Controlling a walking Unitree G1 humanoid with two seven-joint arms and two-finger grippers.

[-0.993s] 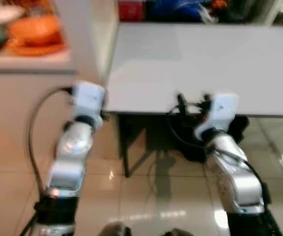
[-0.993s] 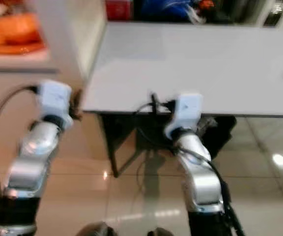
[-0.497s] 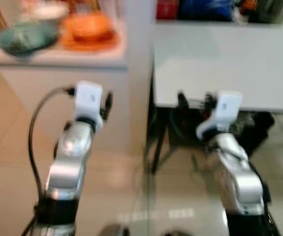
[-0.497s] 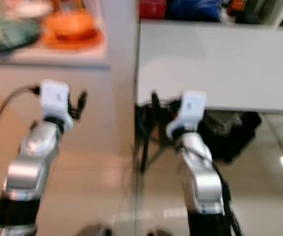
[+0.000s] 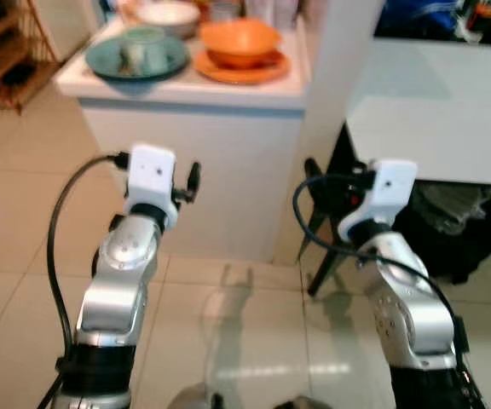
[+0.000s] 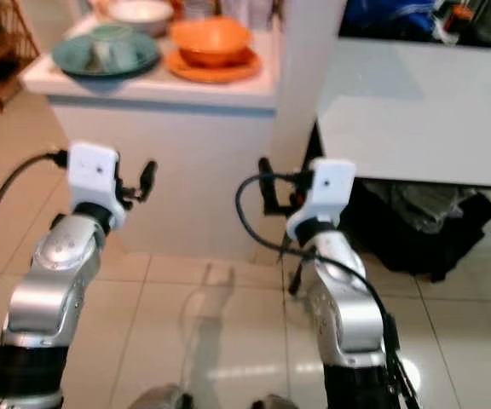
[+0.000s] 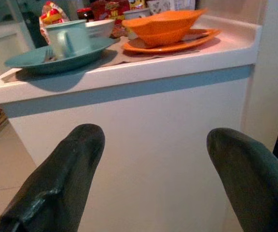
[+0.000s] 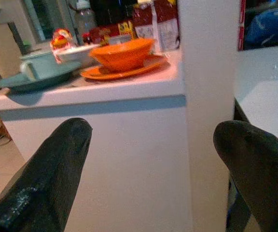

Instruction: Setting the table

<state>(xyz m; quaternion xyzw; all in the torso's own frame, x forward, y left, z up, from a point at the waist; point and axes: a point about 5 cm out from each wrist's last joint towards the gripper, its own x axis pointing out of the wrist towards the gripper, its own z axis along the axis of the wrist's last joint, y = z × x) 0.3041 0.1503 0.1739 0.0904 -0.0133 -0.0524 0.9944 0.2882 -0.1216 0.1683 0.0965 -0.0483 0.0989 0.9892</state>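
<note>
An orange bowl (image 5: 239, 38) sits on an orange plate (image 5: 242, 69) on a white counter (image 5: 190, 90) ahead. Beside them a teal mug (image 5: 142, 48) stands on a teal plate (image 5: 109, 61), with a white bowl (image 5: 169, 13) behind. The grey table (image 5: 441, 111) lies to the right, past a white pillar (image 5: 335, 68). My left gripper (image 7: 156, 137) is open and empty, held in front of the counter's white face, below its top. At the same height, my right gripper (image 8: 153, 130) is open and empty too, facing the counter and pillar.
Packets and jars (image 8: 153, 24) crowd the back of the counter. A black bag (image 5: 450, 230) and table legs sit under the grey table. A wicker shelf (image 5: 2, 51) stands at far left. Glossy tile floor (image 5: 228, 324) lies between me and the counter.
The whole picture has swung left: the counter with the dishes now sits ahead and the grey table has slid to the right. Both arms keep the same raised pose.
</note>
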